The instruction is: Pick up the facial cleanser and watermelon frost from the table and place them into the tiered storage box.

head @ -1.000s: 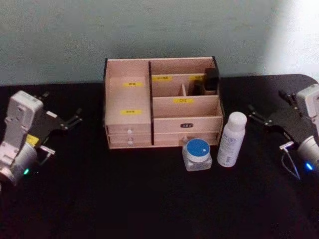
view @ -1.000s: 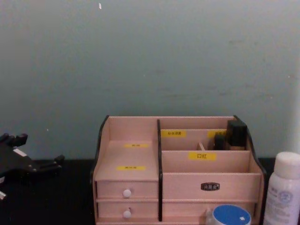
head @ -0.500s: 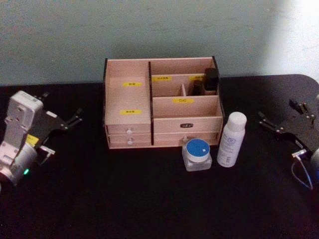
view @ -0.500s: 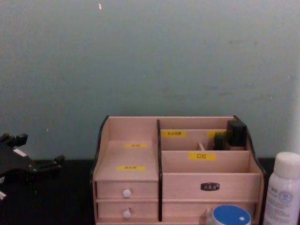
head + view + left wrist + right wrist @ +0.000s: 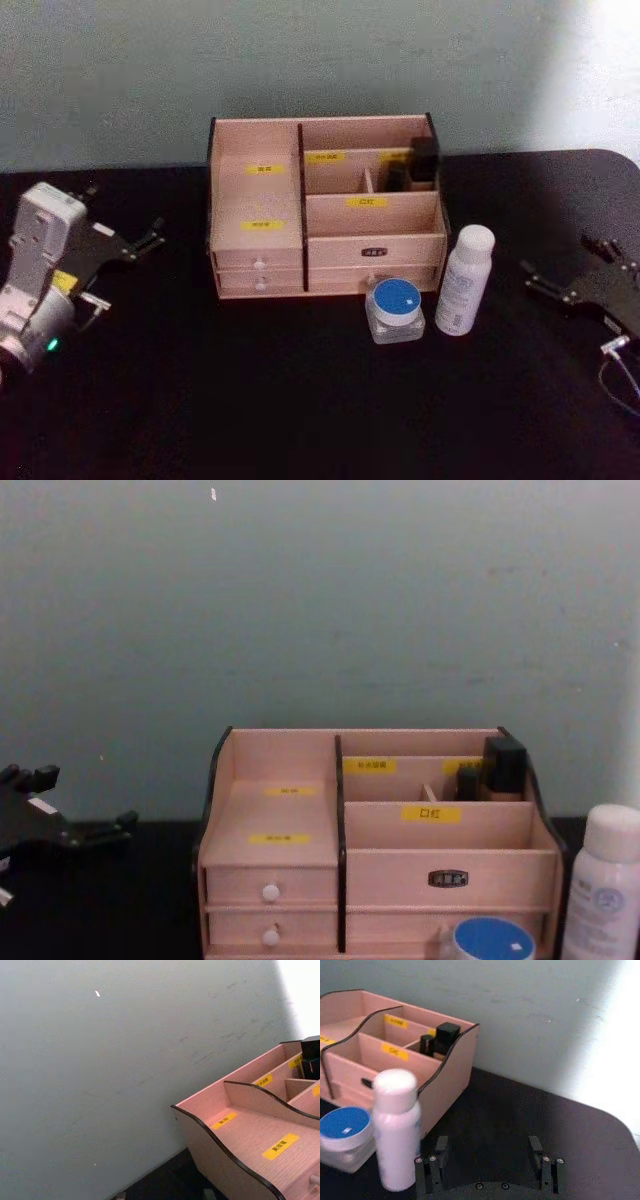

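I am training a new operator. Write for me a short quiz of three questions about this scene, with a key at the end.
1. True or false: the white cylindrical plastic bottle lies inside the light wooden tiered organiser with dark edges.
2. The clear round jar with a blue lid stands: A) on the black table before the organiser, beside the bottle; B) in a drawer; C) on the top tier.
3. Fill in: the left gripper and the right gripper are both ___ and empty.
Key: 1 false; 2 A; 3 open.
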